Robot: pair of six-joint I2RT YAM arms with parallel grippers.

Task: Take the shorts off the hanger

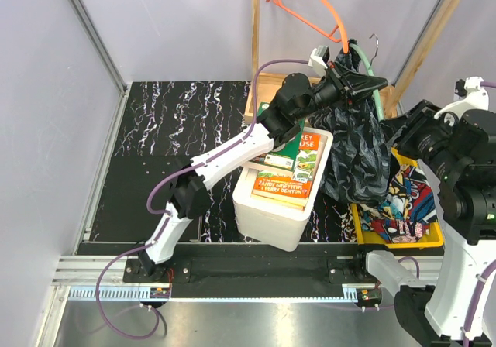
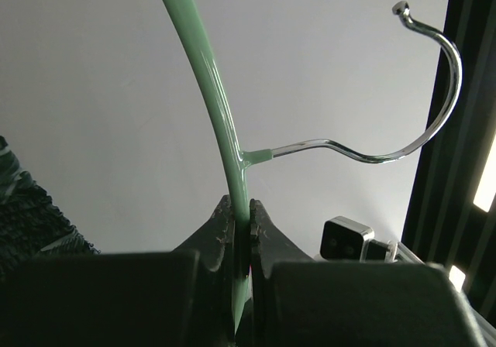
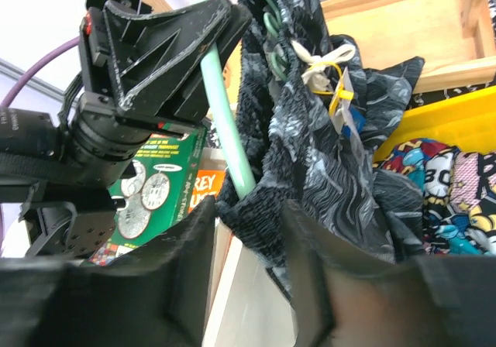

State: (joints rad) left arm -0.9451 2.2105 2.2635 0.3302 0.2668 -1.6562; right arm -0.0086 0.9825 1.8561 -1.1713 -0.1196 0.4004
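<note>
My left gripper [image 1: 346, 82] is shut on the mint-green hanger [image 2: 209, 91], its jaws clamped on the bar just below the metal hook [image 2: 434, 91]. The black-navy leafy shorts [image 1: 358, 153] hang from that hanger, bunched over its arm [image 3: 225, 122]. My right gripper [image 3: 248, 211] is open, with the ribbed waistband of these shorts [image 3: 310, 146] between its jaws and touching the left finger. In the top view the right gripper [image 1: 394, 136] sits at the shorts' right side. The comic-print shorts [image 1: 399, 204] lie in the yellow bin [image 1: 434, 240], also seen in the right wrist view [image 3: 434, 184].
A white box [image 1: 271, 223] holding books stands under the left arm, just left of the hanging shorts. An orange hanger [image 1: 310, 10] hangs at the back by a wooden post [image 1: 254, 45]. A wooden crate [image 3: 403, 29] is behind the bin.
</note>
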